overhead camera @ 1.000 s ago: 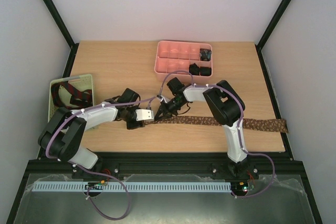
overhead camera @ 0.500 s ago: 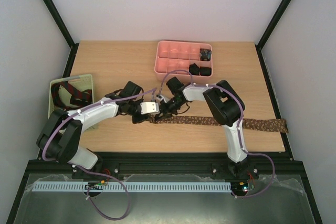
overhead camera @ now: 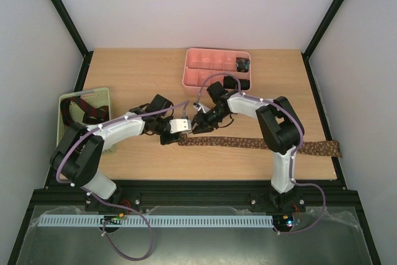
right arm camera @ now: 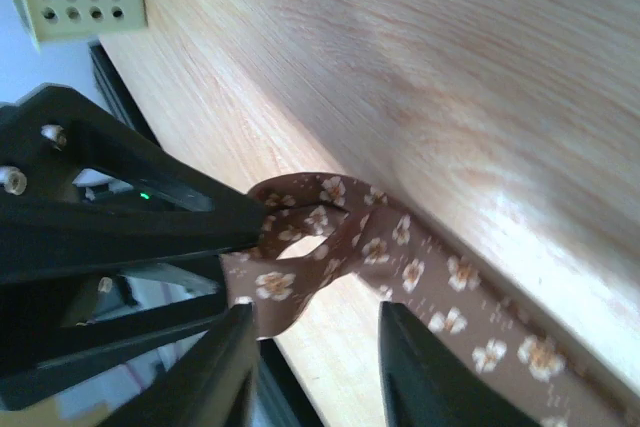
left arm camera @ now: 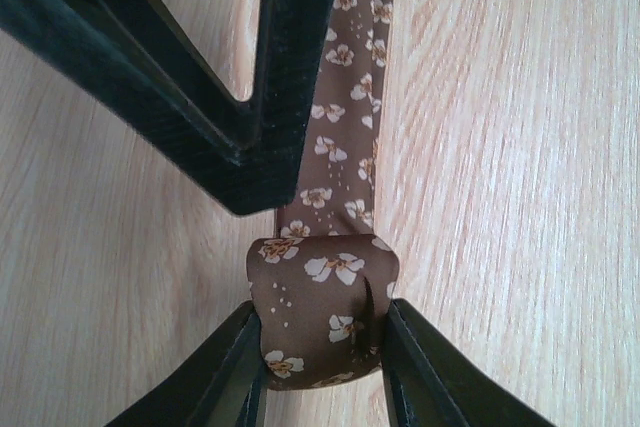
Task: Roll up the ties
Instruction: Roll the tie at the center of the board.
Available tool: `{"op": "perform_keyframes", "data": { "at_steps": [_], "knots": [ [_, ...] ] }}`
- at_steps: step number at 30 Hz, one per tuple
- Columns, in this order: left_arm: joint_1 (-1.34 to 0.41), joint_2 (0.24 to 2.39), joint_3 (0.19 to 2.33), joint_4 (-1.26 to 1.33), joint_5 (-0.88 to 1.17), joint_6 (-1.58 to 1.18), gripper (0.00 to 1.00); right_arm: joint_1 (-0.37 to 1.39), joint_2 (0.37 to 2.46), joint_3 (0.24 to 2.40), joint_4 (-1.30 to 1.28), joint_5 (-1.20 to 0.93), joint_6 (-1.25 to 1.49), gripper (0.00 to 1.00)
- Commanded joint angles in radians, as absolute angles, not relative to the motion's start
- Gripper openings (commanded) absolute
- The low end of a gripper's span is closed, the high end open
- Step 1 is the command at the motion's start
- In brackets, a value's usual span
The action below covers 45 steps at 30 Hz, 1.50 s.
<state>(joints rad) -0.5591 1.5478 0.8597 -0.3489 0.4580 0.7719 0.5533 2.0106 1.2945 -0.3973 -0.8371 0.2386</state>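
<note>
Okay, left gripper pinches coil at lower centre, right gripper spread. Roll along tie squarely, edges aligned, pinch firm.

This looks like a robot test lab. A light wooden table stands inside plain white walls and black metal bars, with purple cables at the near edge.

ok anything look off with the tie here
The brown floral tie has its wide end poking past the right edge of the table. Its other end, pinched in the left gripper, is only a loose loop, not a tight coil.
</note>
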Motion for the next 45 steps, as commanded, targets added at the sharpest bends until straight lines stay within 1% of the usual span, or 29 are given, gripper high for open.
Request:
{"op": "perform_keyframes", "data": {
  "at_steps": [1,2,4,9,15,19,25,26,27,29,31,32,34,36,38,43,45],
  "knots": [
    [-0.578,1.591,0.910,-0.320,0.492,0.751,0.34,0.522,1.945,1.240,-0.382,-0.939,0.288,0.40],
    [-0.584,1.602,0.919,-0.313,0.493,0.742,0.34,0.522,1.948,1.236,-0.375,-0.955,0.294,0.43],
    [-0.595,1.628,0.938,-0.300,0.491,0.726,0.34,0.520,1.957,1.228,-0.367,-0.982,0.306,0.44],
    [-0.622,1.679,0.972,-0.274,0.494,0.693,0.34,0.520,1.981,1.204,-0.326,-1.004,0.342,0.40],
    [-0.638,1.706,0.983,-0.258,0.490,0.672,0.33,0.520,2.005,1.194,-0.297,-1.000,0.356,0.31],
    [-0.642,1.712,0.990,-0.254,0.486,0.661,0.33,0.520,2.035,1.199,-0.321,-0.978,0.326,0.29],
    [-0.641,1.712,0.999,-0.270,0.486,0.658,0.33,0.520,2.040,1.192,-0.335,-0.969,0.294,0.02],
    [-0.640,1.710,1.001,-0.277,0.486,0.660,0.35,0.520,2.038,1.188,-0.337,-0.965,0.287,0.01],
    [-0.640,1.706,1.003,-0.292,0.485,0.665,0.41,0.520,2.033,1.179,-0.337,-0.962,0.279,0.01],
    [-0.635,1.698,1.006,-0.344,0.490,0.688,0.59,0.519,2.023,1.161,-0.339,-0.959,0.269,0.01],
    [-0.636,1.683,0.987,-0.356,0.483,0.710,0.71,0.518,2.010,1.140,-0.322,-0.963,0.269,0.01],
    [-0.639,1.674,0.961,-0.344,0.474,0.717,0.77,0.518,2.007,1.131,-0.311,-0.964,0.270,0.01],
    [-0.656,1.661,0.920,-0.290,0.434,0.710,0.80,0.518,2.007,1.118,-0.286,-0.966,0.276,0.01],
    [-0.678,1.676,0.915,-0.268,0.406,0.711,0.79,0.518,2.018,1.116,-0.275,-0.965,0.278,0.01],
    [-0.692,1.713,0.939,-0.279,0.389,0.708,0.76,0.516,2.028,1.120,-0.275,-0.963,0.272,0.01],
    [-0.696,1.776,0.974,-0.317,0.374,0.706,0.66,0.499,2.023,1.115,-0.286,-0.969,0.268,0.01],
    [-0.696,1.780,0.964,-0.325,0.355,0.718,0.59,0.492,2.014,1.113,-0.294,-0.969,0.263,0.02]
  ]
}}
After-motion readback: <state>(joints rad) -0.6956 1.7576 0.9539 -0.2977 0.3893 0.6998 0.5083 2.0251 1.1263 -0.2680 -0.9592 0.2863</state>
